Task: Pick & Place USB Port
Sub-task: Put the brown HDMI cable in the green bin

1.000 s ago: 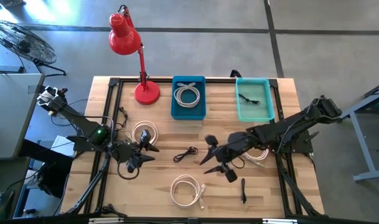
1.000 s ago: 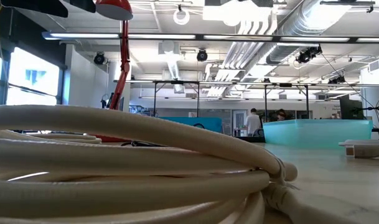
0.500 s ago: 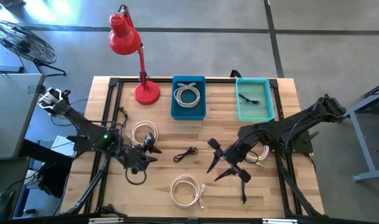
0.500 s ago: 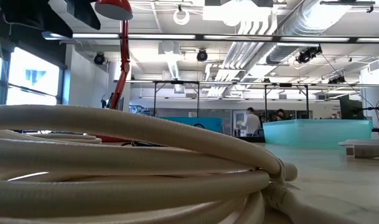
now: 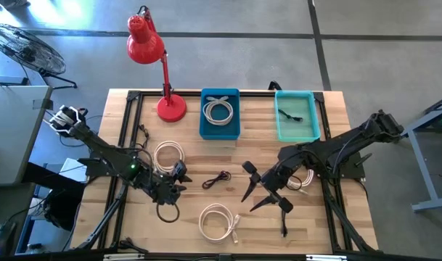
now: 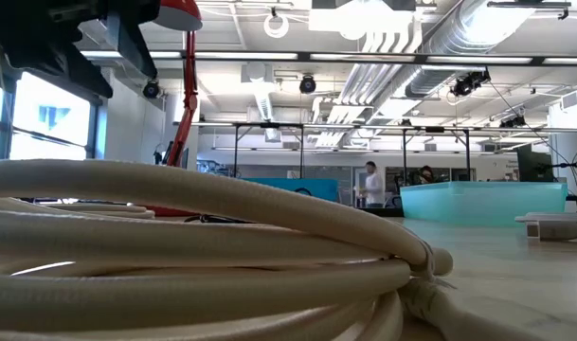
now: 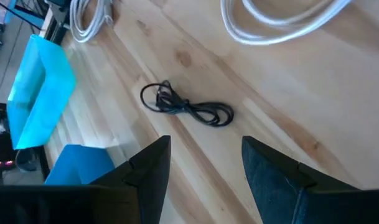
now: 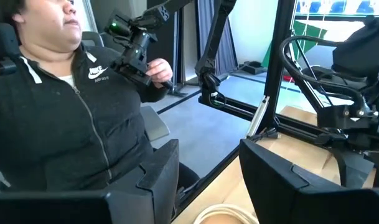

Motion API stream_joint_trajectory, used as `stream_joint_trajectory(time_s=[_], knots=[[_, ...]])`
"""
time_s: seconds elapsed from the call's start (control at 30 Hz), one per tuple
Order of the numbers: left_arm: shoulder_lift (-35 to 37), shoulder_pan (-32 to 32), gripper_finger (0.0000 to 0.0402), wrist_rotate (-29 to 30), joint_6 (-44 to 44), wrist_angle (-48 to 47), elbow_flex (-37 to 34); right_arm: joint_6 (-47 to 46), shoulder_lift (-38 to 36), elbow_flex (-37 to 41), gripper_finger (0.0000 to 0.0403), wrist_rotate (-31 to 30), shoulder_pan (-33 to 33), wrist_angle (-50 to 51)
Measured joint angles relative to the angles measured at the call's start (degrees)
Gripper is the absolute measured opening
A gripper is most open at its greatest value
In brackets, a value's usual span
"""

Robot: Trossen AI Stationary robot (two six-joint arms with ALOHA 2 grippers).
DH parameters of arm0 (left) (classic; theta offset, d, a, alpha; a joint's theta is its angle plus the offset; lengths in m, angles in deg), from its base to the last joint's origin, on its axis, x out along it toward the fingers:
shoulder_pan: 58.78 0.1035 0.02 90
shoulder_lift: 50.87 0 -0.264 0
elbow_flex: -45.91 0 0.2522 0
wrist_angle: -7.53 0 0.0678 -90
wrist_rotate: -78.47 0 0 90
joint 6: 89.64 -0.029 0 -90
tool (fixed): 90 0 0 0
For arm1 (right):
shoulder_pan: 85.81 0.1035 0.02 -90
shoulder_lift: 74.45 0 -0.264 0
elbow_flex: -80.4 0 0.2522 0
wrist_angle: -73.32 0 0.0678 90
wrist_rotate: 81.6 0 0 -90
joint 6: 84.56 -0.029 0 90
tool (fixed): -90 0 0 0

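A small black cable bundle (image 5: 217,179) lies on the wood in the middle of the table; the left wrist view shows the black cable bundle (image 7: 186,106) just ahead of my fingers. My left gripper (image 5: 181,181) (image 7: 205,174) is open, a short way to the cable's left and touching nothing. Right of the cable, my right gripper (image 5: 244,183) (image 8: 208,174) hangs open and points toward the near edge. The blue bin (image 5: 221,125) holds a white coil. A black cable lies in the teal bin (image 5: 313,119).
White cable coils lie at the left (image 5: 168,156), near the front edge (image 5: 217,221) and under the right arm (image 5: 300,180). A black piece (image 5: 284,221) lies near the front right. A red lamp (image 5: 159,58) stands at the far left. A person (image 8: 65,106) sits beyond the near edge.
My left gripper has moved toward the table's right and a little toward the near edge, nearing the black cable, and the low view shows it coming lower. My right gripper shifted slightly toward the near edge early on, then kept still.
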Motion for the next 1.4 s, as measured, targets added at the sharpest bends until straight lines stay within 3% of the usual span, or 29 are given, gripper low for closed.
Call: stream_joint_trajectory(time_s=[0.17, 0.23, 0.4, 0.63, 0.77, 0.83, 0.9, 1.1, 1.4], knots=[[0.0, 1.9, 0.0192, 9.3, 0.3, 3.6, 0.0, -0.1, 0.0, 0.0, 0.0161, -0.5, 0.0, -0.3], [0.4, 4.4, 0.0192, 7.5, 0.3, 5.9, 0.0, -0.1, 0.0, 0.0, 0.0161, -1.1, 0.0, -0.3], [-0.5, 14.0, 0.0192, -15.0, -4.1, 12.8, 0.0, -0.2, 0.0, 0.0, 0.0161, -1.1, 0.0, -1.6], [-4.8, 24.9, 0.0192, -34.1, -7.2, 20.2, 0.0, -0.2, 0.0, 0.0, 0.0161, -1.1, 0.0, -2.2], [-8.1, 28.2, 0.0192, -49.0, -7.2, 27.4, 0.0, -0.2, 0.0, 0.0, 0.0161, -1.1, 0.0, -2.1], [-10.4, 28.6, 0.0192, -53.7, -7.2, 31.7, 0.1, -0.2, -0.1, 0.0, 0.0161, -1.1, 0.0, -1.9], [-12.6, 28.5, 0.0192, -54.4, -7.7, 34.1, 0.1, -0.2, -0.3, 0.0, 0.0161, -1.1, 0.0, -2.0], [-20.0, 29.0, 0.0192, -48.1, -13.6, 38.0, 0.3, -0.2, -0.3, 0.0, 0.0161, -1.1, 0.0, -1.6], [-25.0, 29.5, 0.0192, -57.7, -14.0, 40.6, 1.8, -0.2, -0.3, 0.0, 0.0161, -1.1, 0.0, -1.4]])
